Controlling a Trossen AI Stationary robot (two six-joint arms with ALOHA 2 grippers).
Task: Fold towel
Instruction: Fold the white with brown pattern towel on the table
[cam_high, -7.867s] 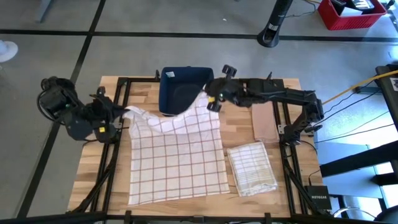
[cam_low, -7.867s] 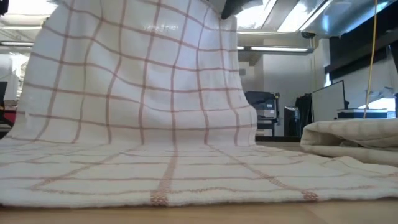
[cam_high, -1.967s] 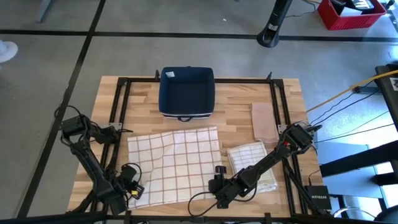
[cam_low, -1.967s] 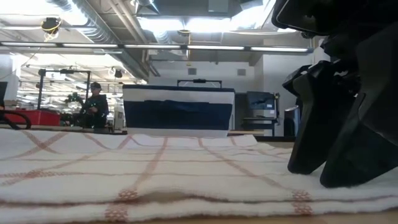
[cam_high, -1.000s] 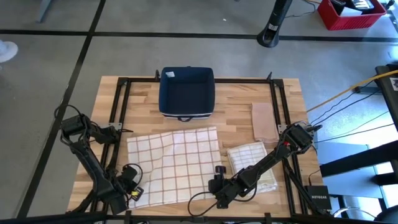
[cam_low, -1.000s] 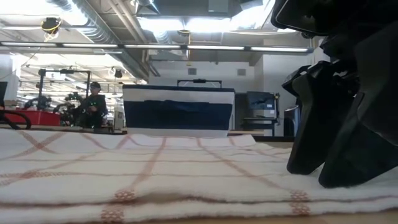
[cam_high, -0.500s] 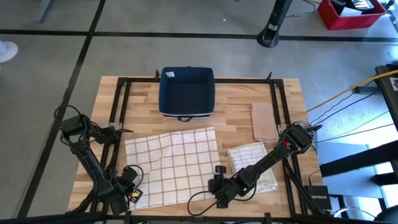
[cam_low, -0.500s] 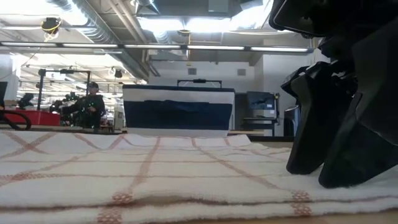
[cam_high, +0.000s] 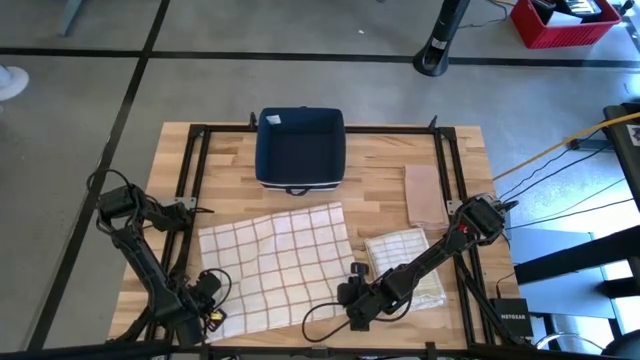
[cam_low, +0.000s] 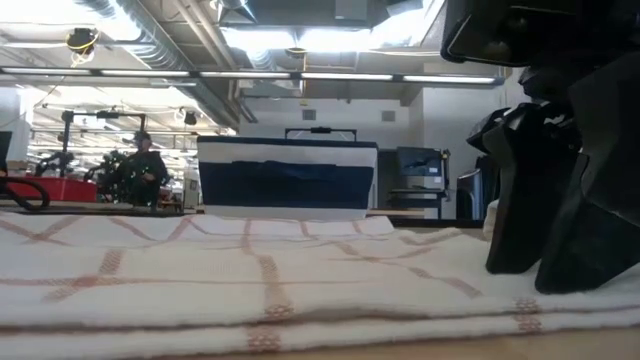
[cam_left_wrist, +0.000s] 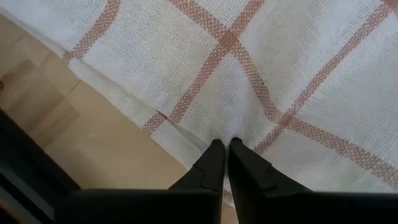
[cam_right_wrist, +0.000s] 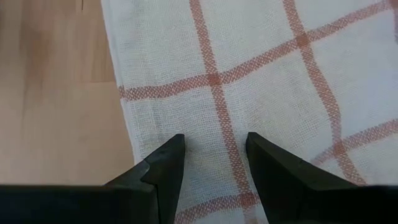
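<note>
Wooden tabletop (cam_high: 390, 170) inside a black frame, grey concrete floor around it; a navy bin (cam_high: 300, 148) sits at the far edge, a folded striped cloth (cam_high: 405, 265) and a tan pad (cam_high: 425, 195) lie to the right of the work area.

Change since a second ago: left end effector (cam_left_wrist: 225, 144) has gone from partly spread to pressed together, and its wrist view shows the two fingertips pinching a fold of the towel (cam_high: 272, 268) just inside the hem. The towel has also rotated slightly on the tabletop; its near-left corner is drawn toward the left arm and its far edge now runs at a slant. Judgement: the left corner grasp looks secured.

Right end effector (cam_right_wrist: 211, 152) is at the towel's near-right corner, fingers spread, cloth lying between them and not yet pinched. Judgement: closing this side is the likely next need before any lift.

Towel appearance: white with a thin red-brown grid, woven texture visible up close, hemmed edge. It lies flat in two layers across the near centre of the tabletop, between the two arms, just beside the striped cloth, well apart from the bin. Low view shows gentle ripples along its near edge.
</note>
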